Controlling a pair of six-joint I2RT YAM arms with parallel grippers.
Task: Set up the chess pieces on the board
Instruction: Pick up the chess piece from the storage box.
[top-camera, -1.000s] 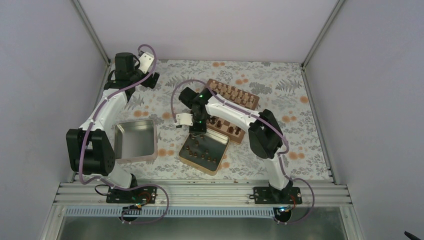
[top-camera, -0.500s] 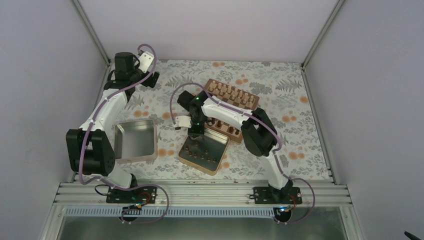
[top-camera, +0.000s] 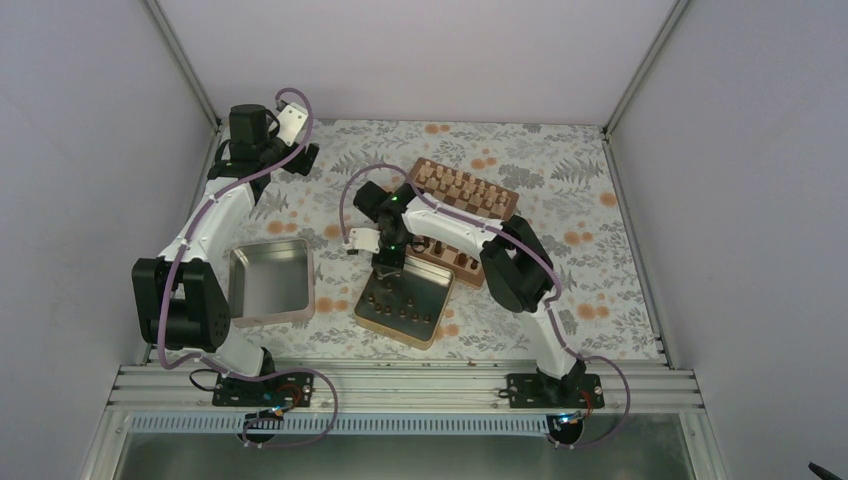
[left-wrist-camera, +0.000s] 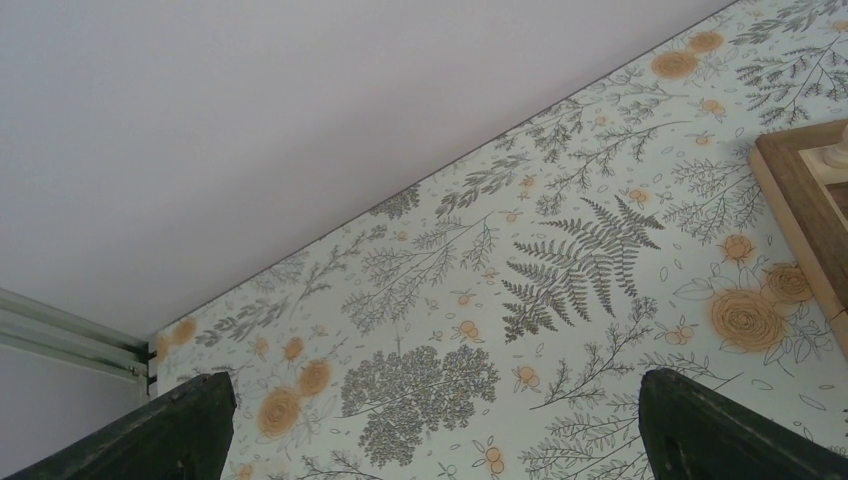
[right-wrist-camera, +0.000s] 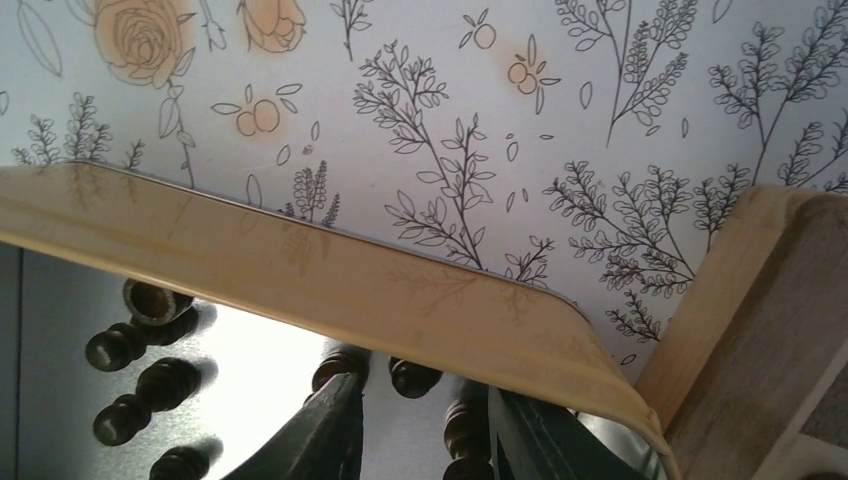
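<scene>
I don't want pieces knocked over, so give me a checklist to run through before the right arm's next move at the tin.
1. Right tool down at the tin: ok.
2. A dark piece between its fingers: ok.
3. Firm grip on that piece: cannot tell.
4. Room around the fingers: not ok, a neighbouring piece stands close.
5. Left tool open, away from the board: ok.
</scene>
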